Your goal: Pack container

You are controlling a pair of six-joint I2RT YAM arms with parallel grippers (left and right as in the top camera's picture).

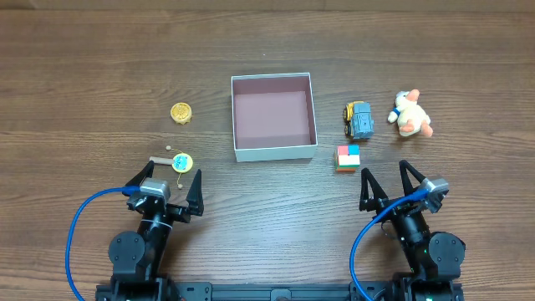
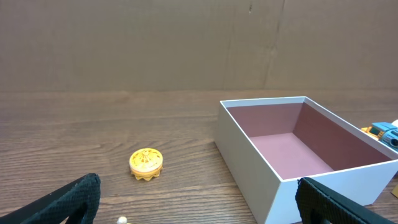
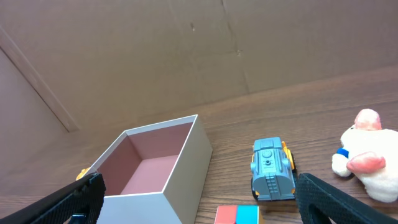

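The container [image 1: 274, 150], a square white box with a mauve inside, stands empty at the table's middle; it also shows in the left wrist view [image 2: 249, 155] and the right wrist view [image 3: 186, 171]. A yellow round toy [image 1: 181, 113] lies to its left, also in the left wrist view [image 2: 147, 163]. A small toy with a turquoise centre [image 1: 181, 161] lies just ahead of my left gripper [image 1: 169, 181], which is open and empty. A blue-grey toy truck [image 1: 359, 120], a colourful cube [image 1: 348, 156] and a plush animal [image 1: 410, 114] lie right of the box. My right gripper [image 1: 387, 177] is open and empty.
A small wooden handle is part of the turquoise toy. In the right wrist view the truck [image 3: 272, 169], the cube [image 3: 237, 215] and the plush animal [image 3: 364, 155] sit ahead of the fingers. A brown cardboard wall stands behind the table.
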